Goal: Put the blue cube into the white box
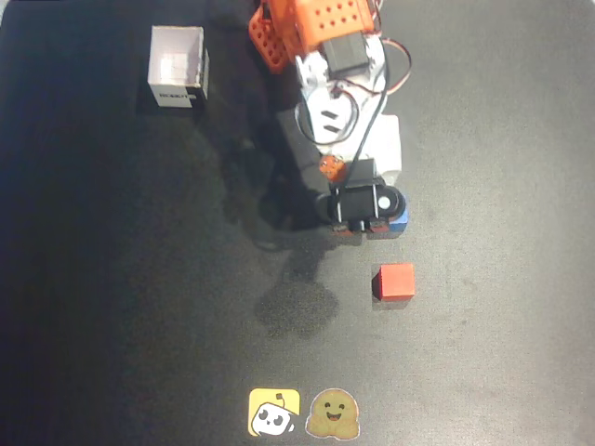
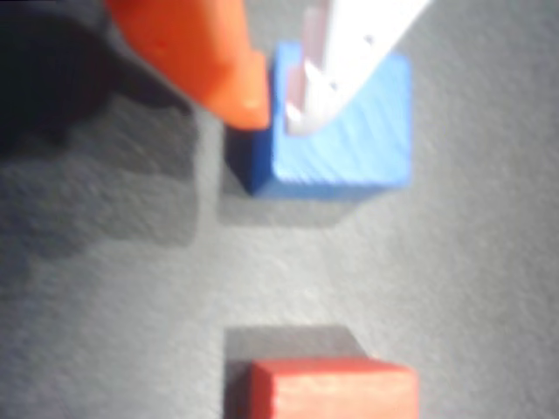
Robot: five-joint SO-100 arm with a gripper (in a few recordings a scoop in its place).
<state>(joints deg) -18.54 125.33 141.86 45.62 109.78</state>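
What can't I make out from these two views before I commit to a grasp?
- Blue cube: overhead view, mostly covered by the gripper; a blue corner shows.
- Jaw contact: wrist view, blurred; the white finger overlaps the cube top, the orange finger sits at its left edge; touching or above, unclear.
- Red cube: wrist view, cut by the bottom edge.
- White box label: overhead view, too small to read.

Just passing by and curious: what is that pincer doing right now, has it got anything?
Pincer: shut, holding nothing yet; its tips hang over the blue cube's left part, not clamped on it.
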